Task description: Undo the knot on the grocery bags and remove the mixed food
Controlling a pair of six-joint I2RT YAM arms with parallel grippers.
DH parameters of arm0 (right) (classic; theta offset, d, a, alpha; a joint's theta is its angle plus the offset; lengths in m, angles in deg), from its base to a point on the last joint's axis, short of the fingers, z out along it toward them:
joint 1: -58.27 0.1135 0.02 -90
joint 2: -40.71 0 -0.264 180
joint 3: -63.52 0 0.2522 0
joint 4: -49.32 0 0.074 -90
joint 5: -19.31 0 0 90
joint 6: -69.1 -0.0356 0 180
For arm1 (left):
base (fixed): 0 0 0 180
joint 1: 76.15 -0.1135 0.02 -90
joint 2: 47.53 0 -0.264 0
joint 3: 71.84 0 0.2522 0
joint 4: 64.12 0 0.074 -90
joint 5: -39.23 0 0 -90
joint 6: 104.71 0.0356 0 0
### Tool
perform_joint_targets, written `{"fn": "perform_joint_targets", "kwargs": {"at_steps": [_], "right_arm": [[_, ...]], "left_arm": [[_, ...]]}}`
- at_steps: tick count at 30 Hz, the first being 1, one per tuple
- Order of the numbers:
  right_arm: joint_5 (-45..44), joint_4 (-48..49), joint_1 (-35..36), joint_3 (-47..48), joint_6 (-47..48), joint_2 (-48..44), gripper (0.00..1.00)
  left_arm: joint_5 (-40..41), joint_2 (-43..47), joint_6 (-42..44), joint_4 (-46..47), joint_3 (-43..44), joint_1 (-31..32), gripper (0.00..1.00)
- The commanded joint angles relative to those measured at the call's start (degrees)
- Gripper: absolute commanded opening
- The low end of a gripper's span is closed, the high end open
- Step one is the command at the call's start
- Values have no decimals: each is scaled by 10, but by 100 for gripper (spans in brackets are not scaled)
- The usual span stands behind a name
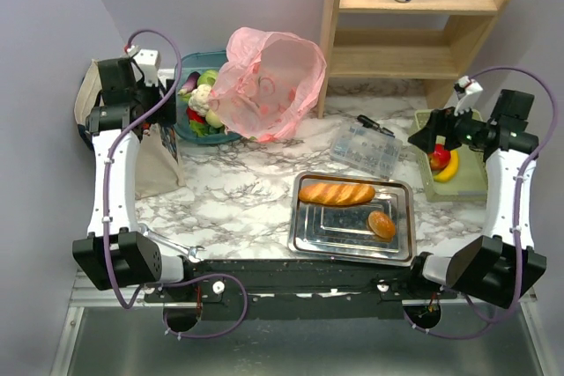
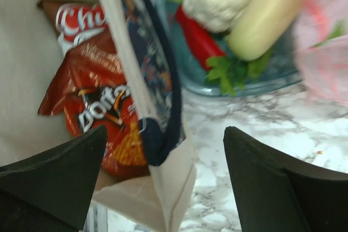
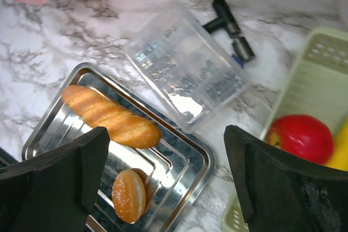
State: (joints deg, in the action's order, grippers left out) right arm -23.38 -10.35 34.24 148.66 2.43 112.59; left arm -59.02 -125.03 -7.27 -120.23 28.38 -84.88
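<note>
The knot could not be discerned on the pink bag (image 1: 269, 85), 11 o'clock from the tray (image 1: 348, 222). The canvas tote (image 2: 27, 80) half hid a chip bag (image 2: 103, 112). Both sets of jaws stood wide and empty: left gripper (image 2: 164, 139) astride the tote rim, right gripper (image 3: 166, 139) near the green basket.

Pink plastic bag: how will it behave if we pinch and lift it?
Probably floppy: the pink bag looks thin, crinkled and translucent, so it should bunch rather than hold shape. Likely very light; a push may just crumple or slide it on the smooth marble table.
</note>
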Motion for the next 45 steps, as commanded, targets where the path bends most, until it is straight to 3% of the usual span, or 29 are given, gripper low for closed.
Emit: {"fn": "perform_joint_targets", "kwargs": {"at_steps": [1,3,5,9,19,26,29,38,45], "right_arm": [[31,-29,55,4,30,-5,93],[37,-32,71,10,32,3,93],[39,-27,85,13,29,9,93],[43,-16,106,20,24,13,93],[54,3,150,16,15,21,93],[55,37,198,14,-8,48,93],[55,46,215,25,-18,59,93],[39,26,225,49,-10,56,93],[35,20,226,40,-24,34,93]], "left_arm": [[110,-4,27,-43,-35,-34,82],[112,0,40,-48,-58,-43,78],[107,9,56,-59,-81,-52,64],[63,30,71,-117,-101,-76,2],[61,198,223,-275,-134,-89,0],[-139,268,363,-477,-95,-87,0],[-220,280,377,-498,-98,-46,0],[-335,214,186,-332,-77,151,0],[-360,151,-120,-41,-96,231,0]]}}
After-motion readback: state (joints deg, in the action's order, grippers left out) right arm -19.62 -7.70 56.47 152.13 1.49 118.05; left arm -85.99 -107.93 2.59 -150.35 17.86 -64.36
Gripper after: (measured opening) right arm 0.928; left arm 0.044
